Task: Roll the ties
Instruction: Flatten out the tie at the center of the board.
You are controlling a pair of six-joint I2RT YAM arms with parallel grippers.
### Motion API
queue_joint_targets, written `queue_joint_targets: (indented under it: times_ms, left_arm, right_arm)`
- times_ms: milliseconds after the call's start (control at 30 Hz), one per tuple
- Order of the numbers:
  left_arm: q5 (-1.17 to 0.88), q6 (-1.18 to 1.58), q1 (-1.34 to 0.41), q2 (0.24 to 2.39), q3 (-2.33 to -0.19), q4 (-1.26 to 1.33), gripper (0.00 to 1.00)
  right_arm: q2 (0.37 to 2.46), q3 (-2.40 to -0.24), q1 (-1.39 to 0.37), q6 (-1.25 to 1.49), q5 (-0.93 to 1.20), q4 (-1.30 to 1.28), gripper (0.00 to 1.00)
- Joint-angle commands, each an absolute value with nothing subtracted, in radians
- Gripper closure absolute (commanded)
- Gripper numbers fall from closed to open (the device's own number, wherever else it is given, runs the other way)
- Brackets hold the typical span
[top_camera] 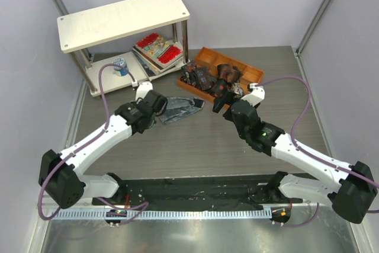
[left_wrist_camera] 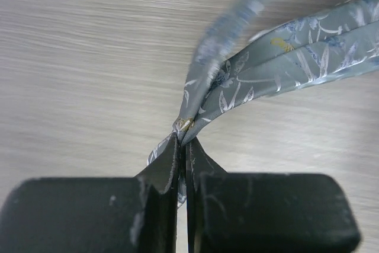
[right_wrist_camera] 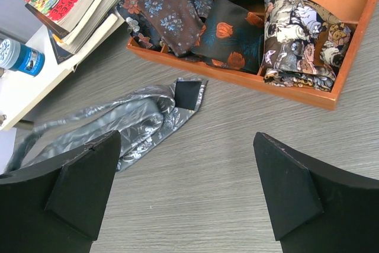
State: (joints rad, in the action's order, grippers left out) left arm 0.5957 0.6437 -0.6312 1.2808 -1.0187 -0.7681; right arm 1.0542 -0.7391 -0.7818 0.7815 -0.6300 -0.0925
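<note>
A long grey-blue tie (top_camera: pixel 180 109) with a pale leaf print lies crumpled on the table left of centre. My left gripper (top_camera: pixel 159 106) is shut on one end of it; the left wrist view shows the fabric (left_wrist_camera: pixel 278 57) pinched between the fingertips (left_wrist_camera: pixel 169 158) and running up and right. In the right wrist view the tie (right_wrist_camera: pixel 136 119) lies to the left, its wide end folded back. My right gripper (right_wrist_camera: pixel 186 194) is open and empty above bare table, near the tie's wide end and the tray. Several dark rolled ties (right_wrist_camera: pixel 231 34) with orange and red prints sit in the orange tray (right_wrist_camera: pixel 331 96).
The orange wooden tray (top_camera: pixel 208 55) stands at the back centre-right. A white two-level shelf (top_camera: pixel 124 19) at the back left holds red-patterned books (top_camera: pixel 157 48) and a blue-and-white tin (top_camera: pixel 120 66). Grey walls close in on both sides.
</note>
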Motion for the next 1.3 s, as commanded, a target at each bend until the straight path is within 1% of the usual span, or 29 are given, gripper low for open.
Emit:
queue_joint_targets:
  times_ms: [0, 33, 100, 133, 167, 200, 233, 267, 300, 500, 600, 700, 833, 933, 1067, 1267]
  left_arm:
    - [0.905, 0.682, -0.768, 1.256, -1.081, -1.049, 1.00]
    - [0.984, 0.724, -0.800, 1.261, -1.103, -1.092, 1.00]
    - [1.076, 0.781, -0.903, 1.272, -1.127, -1.222, 1.00]
    - [1.121, 0.893, -0.940, 1.296, -1.156, -1.282, 1.00]
    - [1.208, 0.955, -0.972, 1.310, -1.175, -1.349, 1.00]
    - [1.235, 1.019, -1.020, 1.325, -1.196, -1.502, 1.00]
    - [1.259, 1.157, -1.038, 1.357, -1.236, -1.570, 1.00]
    - [1.290, 1.204, -1.052, 1.370, -1.255, -1.642, 1.00]
    - [1.295, 1.186, -1.072, 1.380, -1.270, -1.660, 1.00]
    - [1.345, 1.109, -1.080, 1.399, -1.387, -1.661, 1.00]
    - [1.379, 1.051, -1.078, 1.382, -1.485, -1.660, 1.00]
    - [1.393, 1.039, -1.078, 1.312, -1.525, -1.661, 1.00]
    - [1.394, 1.013, -1.078, 1.192, -1.496, -1.640, 0.99]
    - [1.387, 0.959, -1.078, 1.105, -1.424, -1.574, 0.99]
    - [1.382, 1.009, -1.077, 1.025, -1.353, -1.601, 0.99]
    - [1.378, 0.988, -1.075, 0.930, -1.284, -1.568, 1.00]
  right_arm:
    - [1.026, -0.736, -0.781, 0.772, -0.649, -0.071, 0.00]
    - [1.028, -0.736, -0.779, 0.773, -0.644, -0.069, 0.00]
    - [1.031, -0.735, -0.779, 0.779, -0.641, -0.069, 0.00]
    - [1.031, -0.733, -0.781, 0.781, -0.635, -0.068, 0.00]
    - [1.032, -0.733, -0.779, 0.787, -0.632, -0.066, 0.00]
    - [1.035, -0.732, -0.781, 0.787, -0.627, -0.064, 0.00]
    - [1.035, -0.732, -0.781, 0.787, -0.615, -0.057, 0.00]
    - [1.035, -0.729, -0.779, 0.787, -0.606, -0.049, 0.00]
    - [1.037, -0.727, -0.781, 0.788, -0.597, -0.041, 0.00]
    - [1.086, -0.742, -0.781, 0.856, -0.480, -0.005, 0.00]
    - [1.155, -0.767, -0.778, 0.902, -0.408, -0.006, 0.00]
    - [1.250, -0.811, -0.773, 0.910, -0.347, -0.005, 0.00]
    - [1.392, -0.902, -0.750, 0.933, -0.353, -0.084, 0.00]
    - [1.456, -0.953, -0.727, 0.962, -0.336, -0.104, 0.01]
    - [1.580, -0.979, -0.715, 1.043, -0.290, -0.061, 0.05]
    - [1.690, -0.996, -0.706, 1.133, -0.265, -0.009, 0.12]
